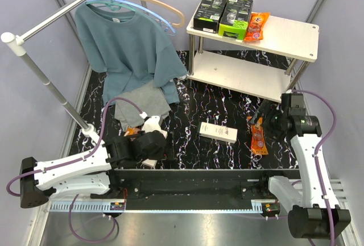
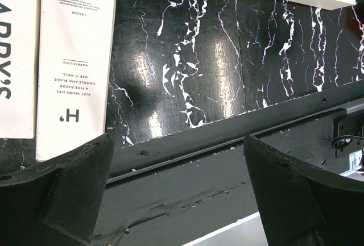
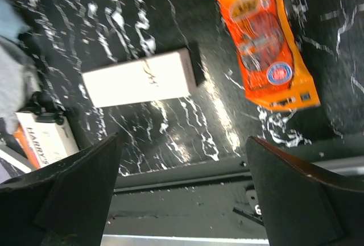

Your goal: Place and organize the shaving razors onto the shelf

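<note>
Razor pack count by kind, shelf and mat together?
Black-and-green boxes: 2
Orange blister packs: 3, one mostly hidden
White Harry's boxes: 3
Total: 8

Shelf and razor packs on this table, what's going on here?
A robot is loading razor packs onto the white two-tier shelf. Two black-and-green boxes and an orange blister pack already sit on its top board. Both grippers are open and empty. The right gripper hangs near a second orange pack and a white box lying on the table. The left gripper hangs close to two white Harry's boxes.
</note>
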